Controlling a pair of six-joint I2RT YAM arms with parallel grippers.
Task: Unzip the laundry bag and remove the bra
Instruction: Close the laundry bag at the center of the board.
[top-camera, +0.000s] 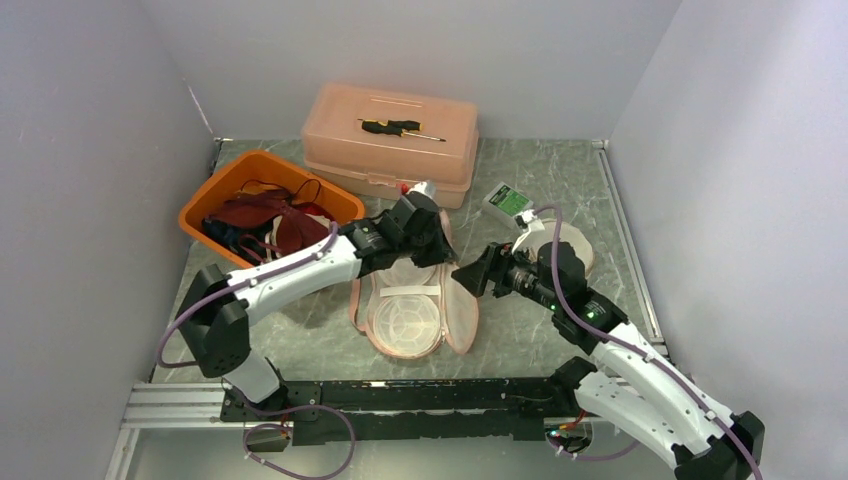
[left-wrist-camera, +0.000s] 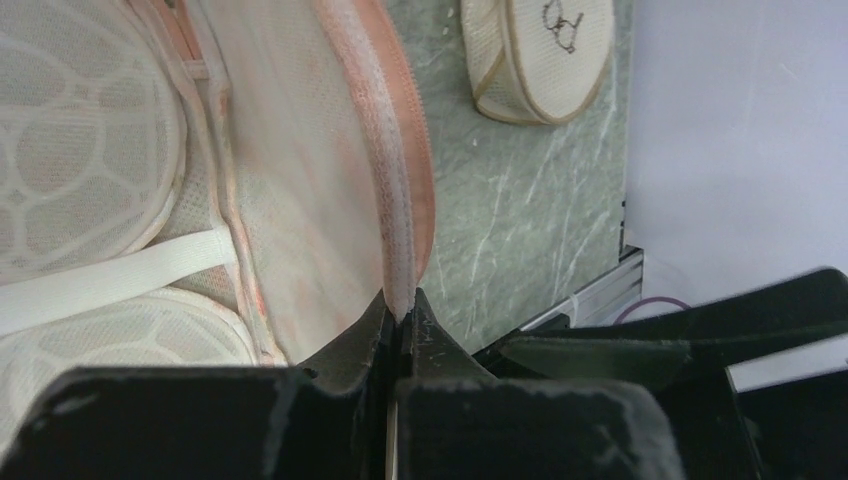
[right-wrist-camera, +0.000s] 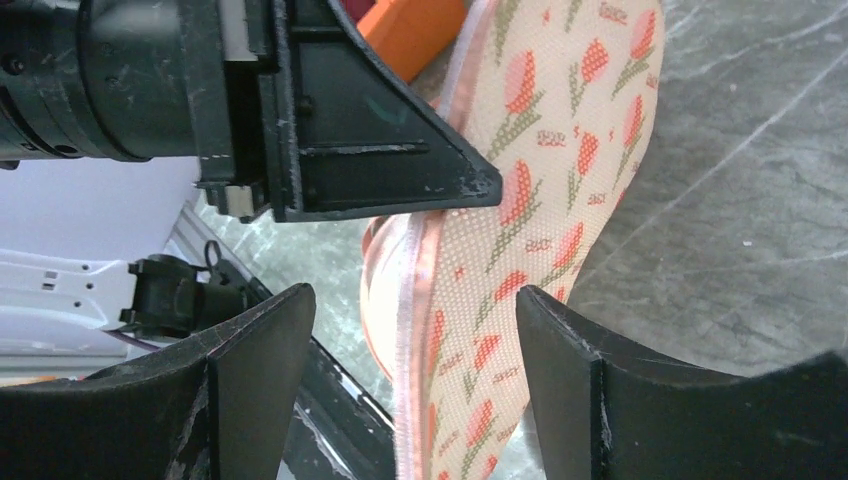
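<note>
1. The table (top-camera: 520, 335) is green stone. Both arms reach in from 6 o'clock.
2. A pink box (top-camera: 390, 150) sits at 12 o'clock. An orange bin (top-camera: 203, 207) full of clothes sits at 10 o'clock.
3. The bag (top-camera: 461, 315) lies in the middle of the table. It looks unzipped already and lies open like a shell.
4. Its right flap (right-wrist-camera: 560, 150) has red flowers on it and stands up on its edge.
5. Inside the bag I see white net cups (left-wrist-camera: 80, 170) and a white strap (left-wrist-camera: 110, 280). The bra should be in there. I cannot tell if the cups are the bra or part of the bag.
6. The left pincer (left-wrist-camera: 403, 318) is pinched tight on the rim of the flap, at about 1 o'clock on the bag.
7. The right pincer (right-wrist-camera: 412, 295) is wide and holds nothing. Its two fingers stand one on each side of the flap's rim and do not touch it.
8. I think the step now is to fold the flap over and close the bag.
9. To do it well, the left pincer should keep a firm pinch and pull the flap softly toward 9 o'clock, over the cups. A hard tug could drag the whole bag.
10. The right pincer should stay out of the cups and close on the rim. It should pinch only the rim, not the net cups.
</note>
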